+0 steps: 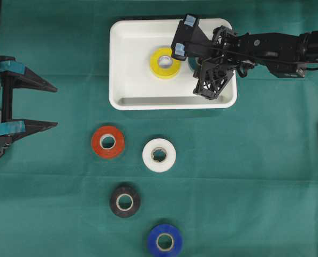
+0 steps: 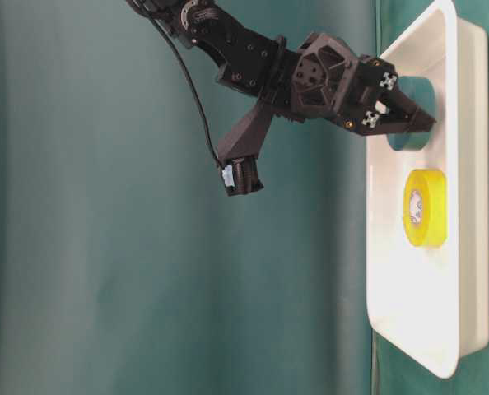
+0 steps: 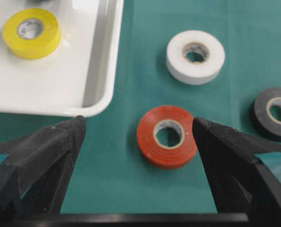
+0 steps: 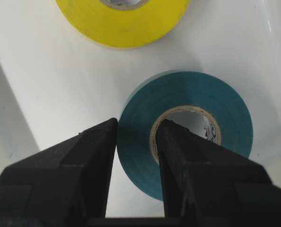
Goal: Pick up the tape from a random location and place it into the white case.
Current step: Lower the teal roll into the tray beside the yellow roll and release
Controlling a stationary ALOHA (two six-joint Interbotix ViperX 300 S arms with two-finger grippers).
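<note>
My right gripper is shut on a teal tape roll, one finger inside its core and the other against its outer wall. It holds the roll low inside the white case, next to a yellow roll. I cannot tell whether the teal roll touches the case floor. From overhead the right gripper hides nearly all of the teal roll. My left gripper stands open at the table's left edge. In its wrist view the left gripper frames a red roll lying ahead on the cloth.
Red, white, black and blue tape rolls lie on the green cloth in front of the case. The right arm reaches in from the right over the case's far corner.
</note>
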